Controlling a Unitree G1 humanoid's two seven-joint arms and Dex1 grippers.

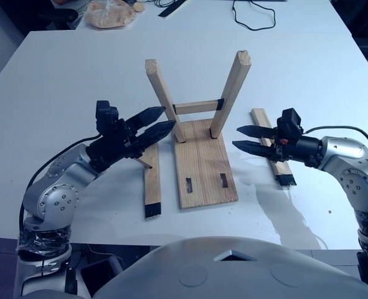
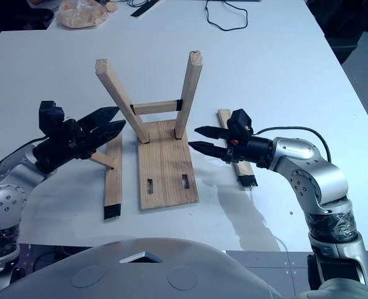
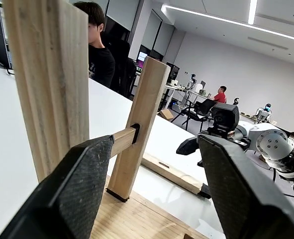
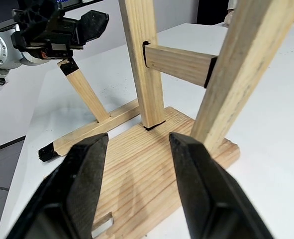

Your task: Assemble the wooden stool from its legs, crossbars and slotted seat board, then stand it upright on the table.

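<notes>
A white table [image 1: 59,81] carries the stool parts. A flat pale wooden seat board [image 1: 202,168] lies in the middle of the table. It has two small rectangular slots [image 1: 206,182] near its end that faces the table's near edge.

At the board's far end, two square pale wooden legs stand seated in it. The left standing leg [image 1: 160,90] leans toward the table's left edge, and the right standing leg [image 1: 233,87] leans toward the right edge. A short wooden crossbar with black ends [image 1: 196,107] joins them partway up.

A third wooden leg with a black tip [image 1: 152,187] lies flat just beside the board, on the side of the table's left edge. A short wooden peg-like crossbar [image 4: 84,92] slants up out of it. A fourth wooden leg with a black tip [image 1: 282,169] lies flat near the board, on the side of the table's right edge.

The left tool [image 1: 168,118] hovers above the third leg. Its black fingers are spread moderately apart with nothing between them, and the tips are just beside the left standing leg. The right tool [image 1: 236,137] hangs above the table between the board and the fourth leg. Its fingers are likewise parted and empty, and they point at the foot of the right standing leg.

A crumpled tan bag [image 1: 111,12] and a black cable [image 1: 252,22] lie near the table's far edge.
</notes>
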